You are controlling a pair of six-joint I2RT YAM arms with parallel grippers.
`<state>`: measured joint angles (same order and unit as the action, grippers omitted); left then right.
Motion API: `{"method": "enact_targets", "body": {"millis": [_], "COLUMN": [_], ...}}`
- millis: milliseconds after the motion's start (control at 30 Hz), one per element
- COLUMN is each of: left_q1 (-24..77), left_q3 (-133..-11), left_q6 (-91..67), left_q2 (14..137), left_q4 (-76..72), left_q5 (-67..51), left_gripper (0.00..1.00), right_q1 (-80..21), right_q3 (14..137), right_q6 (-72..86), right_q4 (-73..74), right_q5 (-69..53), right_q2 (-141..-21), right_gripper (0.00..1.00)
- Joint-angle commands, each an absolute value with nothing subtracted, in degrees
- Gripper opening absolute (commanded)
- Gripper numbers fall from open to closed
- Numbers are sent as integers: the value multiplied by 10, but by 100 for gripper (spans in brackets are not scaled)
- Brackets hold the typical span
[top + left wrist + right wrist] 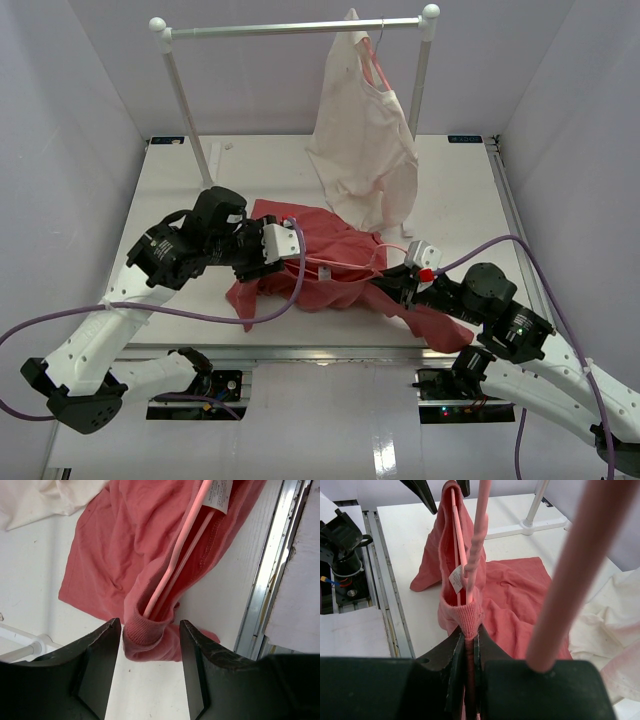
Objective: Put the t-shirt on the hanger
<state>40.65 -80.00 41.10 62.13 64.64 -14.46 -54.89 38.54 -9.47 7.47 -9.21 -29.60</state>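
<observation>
The salmon t-shirt (330, 240) is held up by its collar over the middle of the table. The pink wire hanger (350, 265) runs through its neck opening. In the left wrist view the hanger's rods (182, 550) enter the ribbed collar (145, 630). My left gripper (150, 625) is open, with one end of the collar between its fingers; it sits at the shirt's left side (295, 245). My right gripper (469, 632) is shut on the other end of the collar (469, 612), at the shirt's right (385, 283). The hanger (480, 530) rises just behind it.
A cream garment (360, 150) hangs on another pink hanger (375, 60) from the white rail (290, 27) at the back. The rack's posts stand at the back left (185, 100) and right (422, 75). The table's metal front edge (260, 595) is close by.
</observation>
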Motion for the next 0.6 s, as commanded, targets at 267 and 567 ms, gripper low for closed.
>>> {"method": "enact_targets", "body": {"millis": [267, 567], "left_q1": [410, 418], "left_q3": [-777, -794], "left_q6": [422, 429], "left_q2": [598, 628], "left_q4": [633, 639], "left_q5": [-175, -261], "left_gripper": [54, 14], "right_q1": [-552, -552], "right_q3": [405, 405], "right_q6": [-98, -97], "right_q4": [48, 41], "right_q5": [-104, -112], "right_q2": [-279, -290], "right_gripper": [8, 8]}}
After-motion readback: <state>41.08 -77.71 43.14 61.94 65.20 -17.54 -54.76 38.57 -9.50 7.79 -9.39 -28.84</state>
